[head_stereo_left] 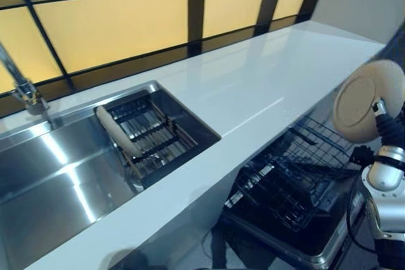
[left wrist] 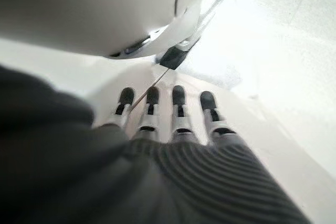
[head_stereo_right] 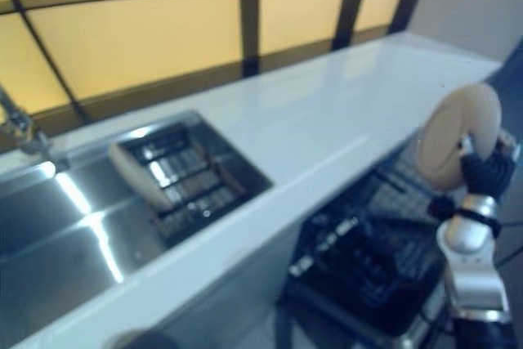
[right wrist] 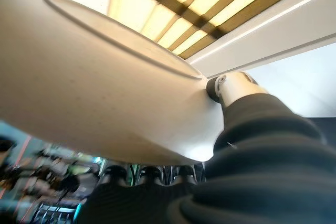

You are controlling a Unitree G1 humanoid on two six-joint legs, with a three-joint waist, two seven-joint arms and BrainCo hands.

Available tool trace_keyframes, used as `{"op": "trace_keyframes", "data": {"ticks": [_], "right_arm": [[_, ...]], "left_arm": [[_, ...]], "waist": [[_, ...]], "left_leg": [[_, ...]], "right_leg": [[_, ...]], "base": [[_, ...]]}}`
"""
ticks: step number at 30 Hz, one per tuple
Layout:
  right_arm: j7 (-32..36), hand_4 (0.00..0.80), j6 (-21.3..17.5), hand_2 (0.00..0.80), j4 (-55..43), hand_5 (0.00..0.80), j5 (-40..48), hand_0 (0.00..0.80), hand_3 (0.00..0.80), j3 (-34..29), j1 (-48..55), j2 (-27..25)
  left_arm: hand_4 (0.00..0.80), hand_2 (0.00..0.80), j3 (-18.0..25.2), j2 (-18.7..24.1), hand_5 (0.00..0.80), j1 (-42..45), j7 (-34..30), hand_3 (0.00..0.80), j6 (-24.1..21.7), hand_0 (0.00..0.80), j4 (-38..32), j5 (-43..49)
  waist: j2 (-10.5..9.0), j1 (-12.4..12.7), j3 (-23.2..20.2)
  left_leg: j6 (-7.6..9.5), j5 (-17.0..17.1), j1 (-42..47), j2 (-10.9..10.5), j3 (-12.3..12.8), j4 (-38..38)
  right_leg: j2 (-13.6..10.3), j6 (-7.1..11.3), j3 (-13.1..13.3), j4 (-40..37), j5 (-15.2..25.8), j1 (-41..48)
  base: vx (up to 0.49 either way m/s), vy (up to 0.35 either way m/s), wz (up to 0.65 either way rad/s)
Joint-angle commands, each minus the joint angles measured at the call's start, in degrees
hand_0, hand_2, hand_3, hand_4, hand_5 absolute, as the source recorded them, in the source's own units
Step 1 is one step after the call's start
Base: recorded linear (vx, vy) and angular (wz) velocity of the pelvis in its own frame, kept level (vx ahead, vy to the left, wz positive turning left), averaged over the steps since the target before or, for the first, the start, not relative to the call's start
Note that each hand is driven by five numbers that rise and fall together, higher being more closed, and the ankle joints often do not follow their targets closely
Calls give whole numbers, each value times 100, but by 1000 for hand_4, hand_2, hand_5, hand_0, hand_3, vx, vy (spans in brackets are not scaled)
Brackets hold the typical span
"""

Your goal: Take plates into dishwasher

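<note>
A beige plate (head_stereo_left: 367,99) is held upright on edge by my right hand (head_stereo_left: 387,128) at the far right, above the black dishwasher rack (head_stereo_left: 297,175). In the right wrist view the plate's underside (right wrist: 105,87) fills most of the picture, with my thumb (right wrist: 231,85) pressed beside its foot ring and my fingers curled under it. A second beige plate (head_stereo_left: 117,132) leans in the wire rack (head_stereo_left: 155,134) inside the sink. My left hand (left wrist: 210,166) shows only in its wrist view, fingers straight and holding nothing.
A white counter (head_stereo_left: 253,86) runs from the steel sink (head_stereo_left: 57,181) toward the far right. A tap (head_stereo_left: 22,86) stands at the sink's back left. The pulled-out dishwasher rack sits below the counter's front edge, with several wire tines.
</note>
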Motion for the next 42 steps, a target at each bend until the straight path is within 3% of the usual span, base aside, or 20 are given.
{"op": "trace_keyframes", "data": {"ticks": [1, 12, 27, 33, 42], "right_arm": [[359, 800, -584, 800, -102, 800, -193, 800, 800, -367, -374, -179], [1464, 800, -631, 800, 757, 800, -518, 800, 800, -4, -217, -555], [2724, 800, -432, 800, 1500, 800, -1191, 800, 800, 941, -711, -1086], [3014, 800, -491, 800, 1537, 800, -1882, 800, 800, 1286, -967, -1191], [3344, 800, -239, 800, 1610, 800, -2456, 800, 800, 1743, -1291, -1228]], "left_arm": [[0, 0, 47, 126, 0, -598, 162, 0, -179, 0, -101, -13], [0, 0, 76, 254, 0, -736, 151, 0, -148, 0, -291, -141], [0, 0, -70, 360, 0, -917, 42, 0, -112, 0, -471, 112], [0, 0, -132, 373, 0, -926, 1, 0, -140, 0, -484, 269], [0, 0, -178, 404, 0, -988, -95, 0, -93, 0, -529, 382]], "waist": [[45, 19, 210], [12, -123, 419], [-76, 103, 651], [-83, 208, 664], [-87, 329, 679]], "left_leg": [[388, -649, 302, -202, 164, 29], [310, -508, 173, -90, 336, 29], [173, -371, 9, 29, 228, 29], [139, -349, -16, 34, 152, 29], [114, -336, -40, 20, 63, 29]], "right_leg": [[-118, 319, 58, 404, 142, -237], [90, 199, 228, 153, 172, -304], [180, 103, 16, 42, 162, -276], [184, 93, -58, 4, 151, -219], [157, 104, -148, -38, 153, -155]], "base": [[-51, -49, -32], [-61, -56, -16], [-40, -53, 0], [1, -14, 1], [9, -7, 7]]}}
